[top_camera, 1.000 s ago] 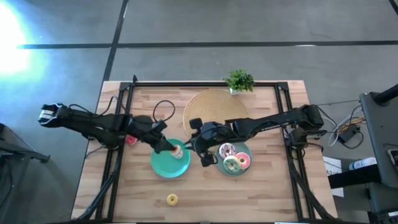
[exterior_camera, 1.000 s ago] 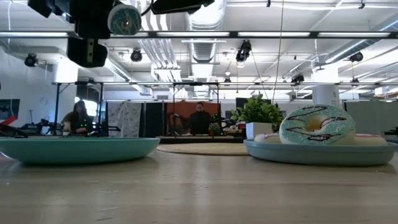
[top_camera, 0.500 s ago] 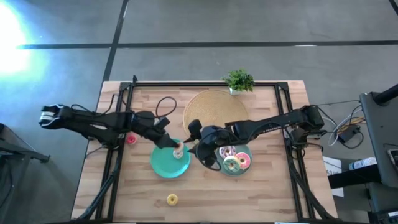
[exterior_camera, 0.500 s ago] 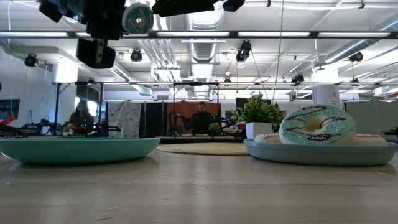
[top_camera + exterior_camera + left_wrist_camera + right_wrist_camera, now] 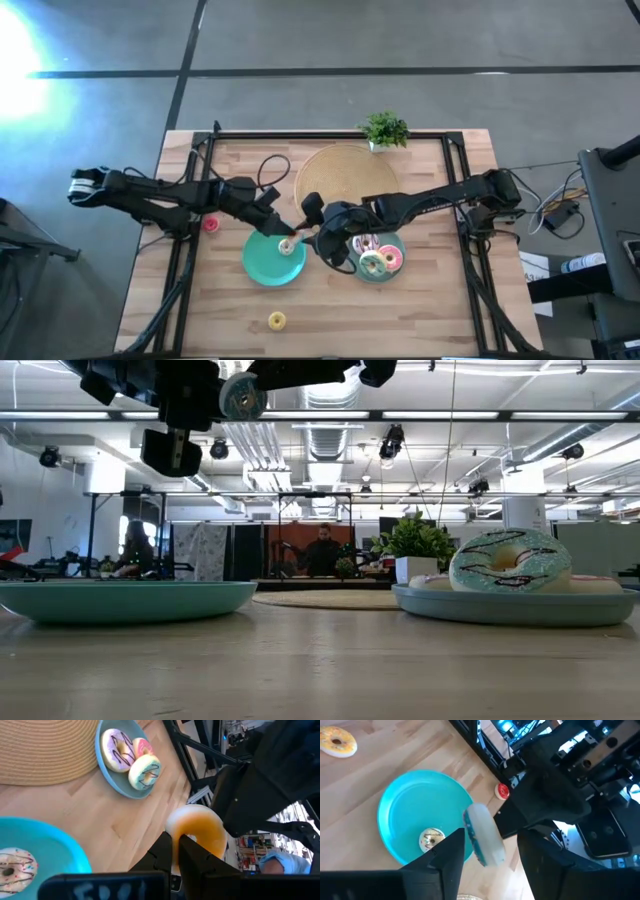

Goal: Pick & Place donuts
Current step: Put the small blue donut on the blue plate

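My left gripper [image 5: 283,240] is shut on a small blue-iced donut [image 5: 482,842] with an orange underside [image 5: 197,832], high above the right rim of the teal plate [image 5: 258,268]. My right gripper [image 5: 306,238] is open, and its fingers [image 5: 447,851] stand on either side of that donut without touching it. A small cream donut [image 5: 431,839] lies flat on the teal plate. Three larger donuts [image 5: 375,255] lie on the grey-green plate [image 5: 398,243]. A yellow donut [image 5: 276,320] and a red one [image 5: 210,224] lie on the table. My left gripper pinches the small donut by its rim [image 5: 186,831] between its two shut fingers. The fingers come from the table's left, slanting down. The donut stands on edge [image 5: 243,395], lifted well clear of the plate and table.
A big round tan mat [image 5: 340,170] lies at the far middle, with a potted plant [image 5: 385,130] at the far edge. Dark frame rails [image 5: 185,270] run along the table's left and right sides. People sit in the room beyond the table.
My left gripper has carried the small donut toward the table's right, closer to my right gripper, and the donut stays high and on edge. My right gripper has stayed in place and rolled about its own line.
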Available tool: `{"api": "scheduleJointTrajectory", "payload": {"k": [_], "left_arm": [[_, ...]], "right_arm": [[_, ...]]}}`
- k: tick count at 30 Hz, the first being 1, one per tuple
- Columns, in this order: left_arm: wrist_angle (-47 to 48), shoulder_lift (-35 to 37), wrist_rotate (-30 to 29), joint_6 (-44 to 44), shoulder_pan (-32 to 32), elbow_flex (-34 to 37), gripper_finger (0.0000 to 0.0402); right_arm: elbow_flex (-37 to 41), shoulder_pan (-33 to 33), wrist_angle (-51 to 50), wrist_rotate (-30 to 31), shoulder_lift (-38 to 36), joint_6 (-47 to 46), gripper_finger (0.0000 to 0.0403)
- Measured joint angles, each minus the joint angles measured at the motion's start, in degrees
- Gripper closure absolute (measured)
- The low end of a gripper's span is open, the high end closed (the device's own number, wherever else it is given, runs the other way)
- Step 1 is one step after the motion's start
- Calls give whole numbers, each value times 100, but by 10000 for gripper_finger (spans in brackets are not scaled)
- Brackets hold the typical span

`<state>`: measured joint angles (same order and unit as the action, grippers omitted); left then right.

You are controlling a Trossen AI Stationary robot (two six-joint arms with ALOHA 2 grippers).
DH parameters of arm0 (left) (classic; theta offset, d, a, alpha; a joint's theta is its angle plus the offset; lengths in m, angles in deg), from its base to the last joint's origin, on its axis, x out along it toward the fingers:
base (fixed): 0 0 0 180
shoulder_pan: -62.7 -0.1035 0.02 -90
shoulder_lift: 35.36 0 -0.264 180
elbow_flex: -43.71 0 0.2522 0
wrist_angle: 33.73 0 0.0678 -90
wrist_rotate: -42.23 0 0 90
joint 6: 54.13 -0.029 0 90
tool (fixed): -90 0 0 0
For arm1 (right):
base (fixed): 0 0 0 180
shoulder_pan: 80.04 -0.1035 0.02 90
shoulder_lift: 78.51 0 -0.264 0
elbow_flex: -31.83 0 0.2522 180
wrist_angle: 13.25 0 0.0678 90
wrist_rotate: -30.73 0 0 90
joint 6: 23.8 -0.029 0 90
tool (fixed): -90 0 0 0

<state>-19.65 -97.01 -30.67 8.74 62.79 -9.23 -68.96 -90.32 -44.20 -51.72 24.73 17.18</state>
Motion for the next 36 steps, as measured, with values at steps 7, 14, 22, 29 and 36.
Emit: {"api": "scheduleJointTrajectory", "payload": {"k": [7, 14, 22, 29, 36], "left_arm": [[10, 0, 0, 0, -8, -26, 401], [28, 0, -5, -5, -8, -81, 401], [110, 0, -423, -150, -4, -98, 367], [903, 6, -503, -295, -10, -101, 261], [2092, 307, -1155, -600, 223, -103, 230]], "right_arm": [[4, 2, -132, -2, 0, -179, 269], [9, 2, -101, -7, 0, -201, 330], [38, 22, -90, 11, 1, -677, 371], [216, 15, -90, -27, 11, -1589, 376], [629, 309, 43, -464, 111, -4719, 376]]}}
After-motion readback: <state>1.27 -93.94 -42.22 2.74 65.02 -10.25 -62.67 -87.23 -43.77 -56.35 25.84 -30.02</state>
